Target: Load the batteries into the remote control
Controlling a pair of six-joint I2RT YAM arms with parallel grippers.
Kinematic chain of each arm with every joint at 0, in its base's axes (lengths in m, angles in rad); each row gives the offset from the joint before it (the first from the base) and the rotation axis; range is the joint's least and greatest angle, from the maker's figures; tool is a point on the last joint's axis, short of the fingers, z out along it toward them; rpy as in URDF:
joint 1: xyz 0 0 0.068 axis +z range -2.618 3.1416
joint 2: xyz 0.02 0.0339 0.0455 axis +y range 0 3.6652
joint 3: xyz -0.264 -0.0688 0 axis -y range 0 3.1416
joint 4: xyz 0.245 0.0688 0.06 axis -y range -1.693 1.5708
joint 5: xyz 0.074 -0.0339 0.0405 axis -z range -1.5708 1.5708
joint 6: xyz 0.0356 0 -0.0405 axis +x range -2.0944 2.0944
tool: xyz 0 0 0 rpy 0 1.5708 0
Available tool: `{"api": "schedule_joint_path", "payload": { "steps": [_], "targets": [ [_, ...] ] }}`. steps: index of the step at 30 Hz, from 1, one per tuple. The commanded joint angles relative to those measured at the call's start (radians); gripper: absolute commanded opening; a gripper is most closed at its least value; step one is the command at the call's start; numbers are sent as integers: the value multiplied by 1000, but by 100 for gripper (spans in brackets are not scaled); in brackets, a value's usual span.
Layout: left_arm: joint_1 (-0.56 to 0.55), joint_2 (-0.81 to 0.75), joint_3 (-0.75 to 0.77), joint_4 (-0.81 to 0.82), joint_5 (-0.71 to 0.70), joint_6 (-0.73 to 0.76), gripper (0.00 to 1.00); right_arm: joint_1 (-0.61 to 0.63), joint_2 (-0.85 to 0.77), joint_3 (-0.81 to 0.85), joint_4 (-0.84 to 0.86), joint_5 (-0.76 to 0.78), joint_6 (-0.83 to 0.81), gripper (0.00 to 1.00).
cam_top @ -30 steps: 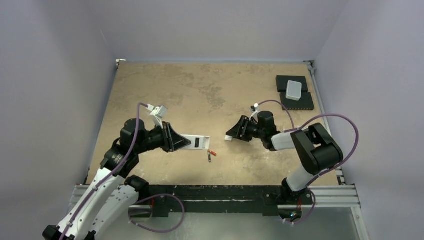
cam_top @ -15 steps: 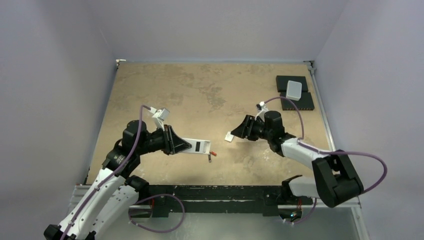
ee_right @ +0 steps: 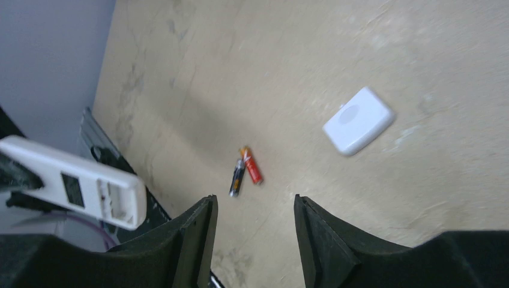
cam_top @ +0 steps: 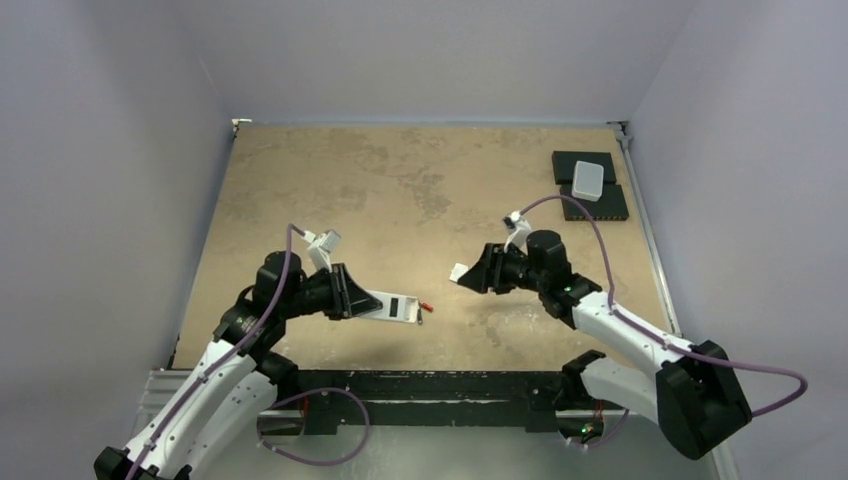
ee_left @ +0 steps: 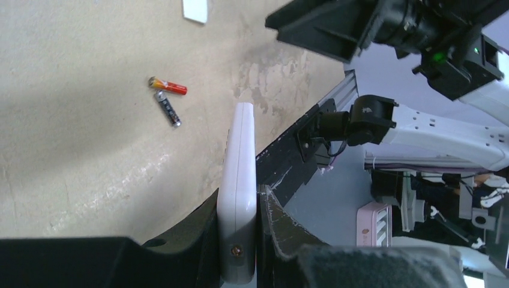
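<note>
In the top view, at lower left of centre, the left gripper [cam_top: 358, 294] is clamping the remote control [cam_top: 392, 306] by one end, with its jaws pressing on the slab's broad faces. The left wrist view is showing the remote edge-on and apparently lifted off the table [cam_top: 400, 180]. The left arm is crouching low with its elbow bent, pointing the remote's free end rightward.

Just right of that end, the batteries [cam_top: 424, 308] are lying loose on the table, close together in a narrow V. Neither is loaded. In the right wrist view the recess in the remote's plain back is looking open and empty.

Further right, a small white piece [cam_top: 458, 272], probably the battery cover, is lying just beside the right gripper [cam_top: 478, 272]. That gripper is hovering with its jaws apart and nothing between them. Its arm is stretching in low from the lower right, aiming leftward at the batteries. Picking up, seating both cells and closing the cover all seem left to do.
</note>
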Motion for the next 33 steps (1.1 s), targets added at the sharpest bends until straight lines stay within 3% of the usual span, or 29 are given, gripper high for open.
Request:
{"api": "schedule_joint_path", "payload": {
  "steps": [1,8,14,23,33],
  "targets": [
    [4,-69,-52,-14,-91,-100,0,132,1,37,-65,99,-44,57],
    [4,-241,-177,-12,-253,-283,0,222,27,74,-84,188,-59,54],
    [4,-277,-265,17,-390,-391,0,241,33,72,-84,214,-63,54],
    [4,-128,-429,320,-387,-522,0,242,-10,49,-97,226,-76,54],
    [3,105,-468,578,-388,-563,0,243,-28,30,-87,223,-82,56]
  ]
}}
